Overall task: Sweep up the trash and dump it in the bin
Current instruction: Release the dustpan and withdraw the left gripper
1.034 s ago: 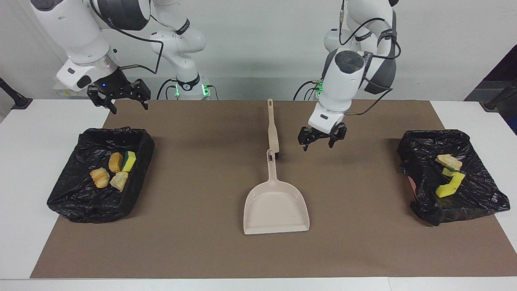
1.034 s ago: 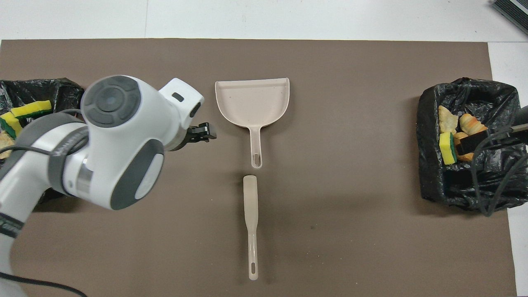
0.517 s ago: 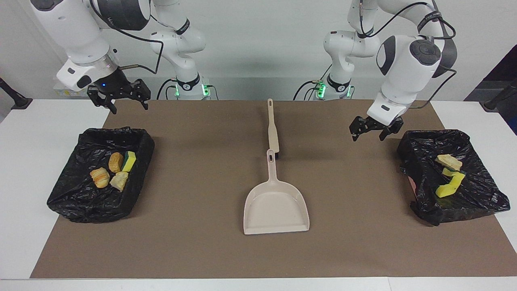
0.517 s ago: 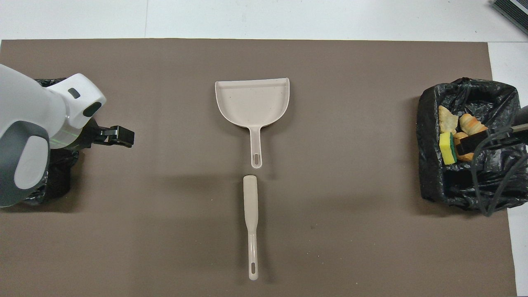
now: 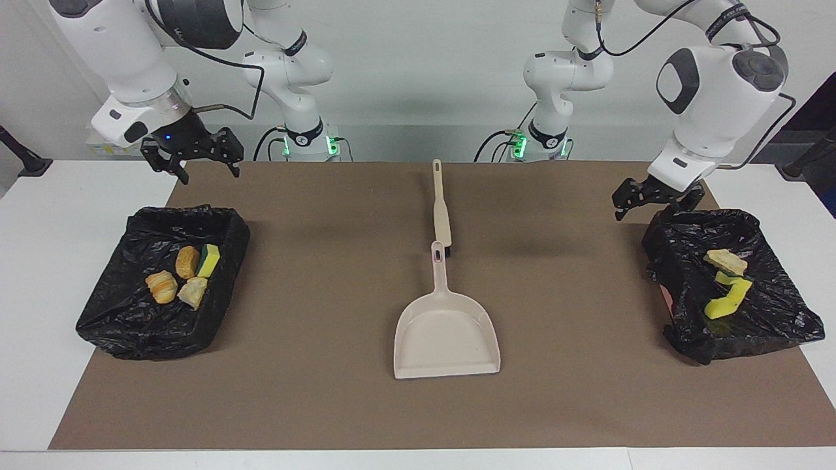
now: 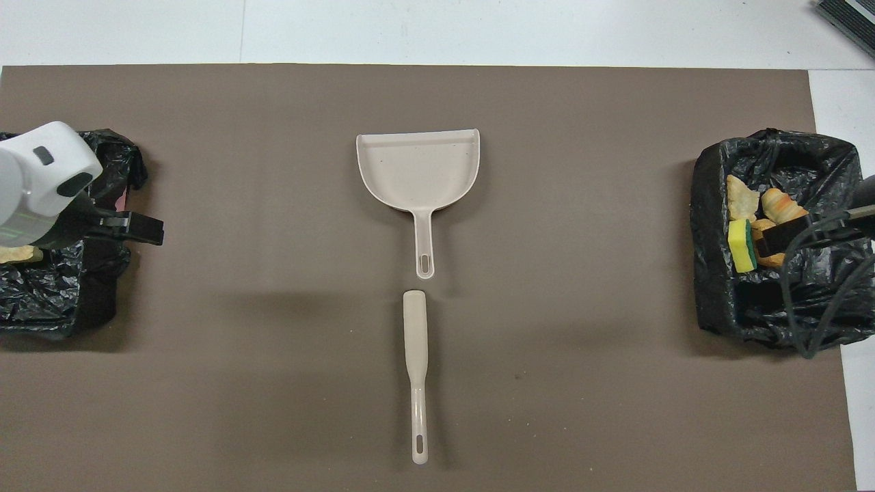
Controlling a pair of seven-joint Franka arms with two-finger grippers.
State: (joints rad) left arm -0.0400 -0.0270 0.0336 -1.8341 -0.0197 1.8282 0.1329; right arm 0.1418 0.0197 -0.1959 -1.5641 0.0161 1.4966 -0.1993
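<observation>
Swung away from the table's middle since a second ago: left gripper [image 5: 656, 199], fingers wide apart and holding nothing, now over the near edge of the bin [image 5: 731, 281] at its own end. Parked above the table by the other bin [image 5: 163, 281]: right gripper [image 5: 192, 156], likewise open and empty. Already dumped, likely job done: trash [image 5: 179, 277] inside both bins, dustpan [image 5: 447, 333] and brush [image 5: 441, 209] laid down mid-mat.
</observation>
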